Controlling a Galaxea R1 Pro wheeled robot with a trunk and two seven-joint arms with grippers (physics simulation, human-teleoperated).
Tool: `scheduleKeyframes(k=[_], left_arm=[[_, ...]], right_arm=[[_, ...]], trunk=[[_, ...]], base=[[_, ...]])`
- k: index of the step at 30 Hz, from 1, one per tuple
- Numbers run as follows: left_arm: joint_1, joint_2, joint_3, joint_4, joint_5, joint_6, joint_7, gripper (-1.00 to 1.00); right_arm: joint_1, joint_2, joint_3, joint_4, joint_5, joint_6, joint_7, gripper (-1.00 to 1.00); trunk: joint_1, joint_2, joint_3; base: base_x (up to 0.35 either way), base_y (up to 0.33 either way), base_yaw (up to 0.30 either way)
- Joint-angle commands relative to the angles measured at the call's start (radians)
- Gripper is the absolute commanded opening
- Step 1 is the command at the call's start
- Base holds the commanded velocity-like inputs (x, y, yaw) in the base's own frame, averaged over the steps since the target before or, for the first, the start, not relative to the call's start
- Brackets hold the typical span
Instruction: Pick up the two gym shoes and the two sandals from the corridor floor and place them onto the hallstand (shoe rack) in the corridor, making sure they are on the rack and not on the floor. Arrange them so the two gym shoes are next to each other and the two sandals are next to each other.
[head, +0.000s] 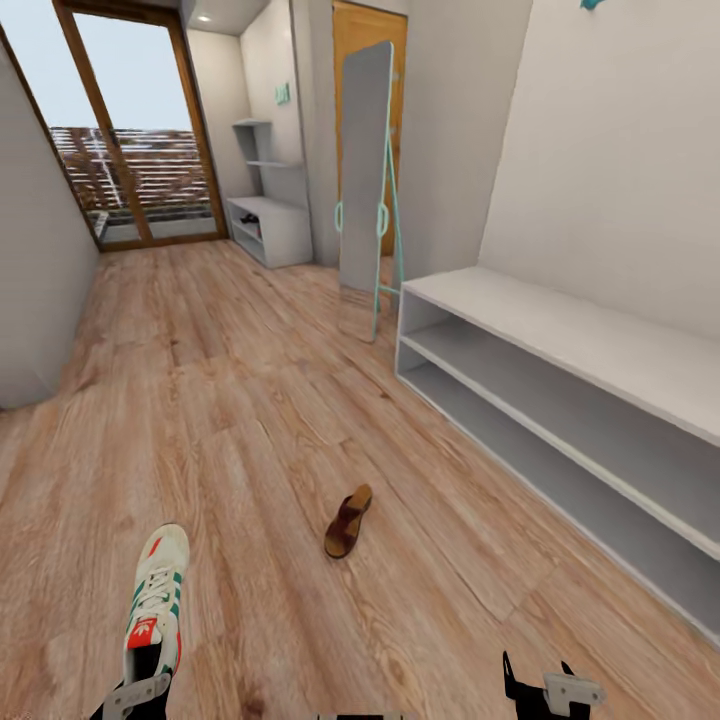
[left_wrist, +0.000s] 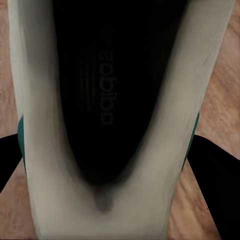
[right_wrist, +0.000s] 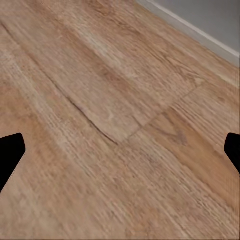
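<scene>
At the lower left of the head view, the left tool (head: 135, 690) is closed on a gym shoe (head: 155, 600), gripping it at the heel end with the toe pointing away from the robot. In the left wrist view the sneaker's dark insole (left_wrist: 107, 90) with its faint printed lettering runs between pale leather walls, and a black finger (left_wrist: 212, 170) presses at the side. The right tool (head: 545, 690) hangs over bare floor with its two fingers spread wide and nothing between them.

A single brown sandal (head: 348, 521) lies on the wooden floor (head: 250, 400), well apart from the held shoe and a little out from the plain white two-shelf bench (head: 560, 400) along the right wall. The shoe rack (head: 270, 225) with stepped upper shelves stands far down the corridor beside the glass door (head: 140, 150), with something dark in its lower slot that I cannot make out.

By my reading, the step in hand is carrying the first sneaker. The next move calls for driving down the corridor past the leaning mirror (head: 362, 180) and setting the shoe flat on the rack, leaving room beside it for its partner.

The sneaker is white and smooth with green stripes and a red-orange tongue patch. The sandal is small, flat and leathery. The floor is matt wood-grain planking.
</scene>
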Motion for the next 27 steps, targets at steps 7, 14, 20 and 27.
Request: scheduleKeyframes(k=[7, 14, 20, 27], left_arm=[[-0.001, 0.0, 0.002, 0.001, 0.01, -0.001, -0.011, -1.0], [-0.001, 0.0, 0.002, 0.001, 0.01, -0.001, -0.011, -1.0], [-0.001, 0.0, 0.002, 0.001, 0.01, -0.001, -0.011, -1.0], [-0.001, 0.001, 0.002, 0.001, 0.01, -0.002, -0.011, -1.0]], right_arm=[[0.0, 0.0, -0.001, 0.0, -0.005, -0.003, 0.003, 1.0], [0.0, 0.0, -0.001, 0.0, -0.005, -0.003, 0.003, 1.0], [-0.001, 0.0, -0.001, 0.0, -0.005, -0.003, 0.003, 1.0], [0.0, 0.0, -0.001, 0.0, -0.004, -0.003, 0.003, 1.0]], trunk=[[0.0, 0.0, -0.004], [0.0, 0.0, -0.007], [0.0, 0.0, -0.01], [0.0, 0.0, -0.013]], base=[[0.139, -0.243, 0.274], [0.138, -0.24, 0.274], [0.128, -0.176, 0.274], [0.069, -0.041, 0.274]])
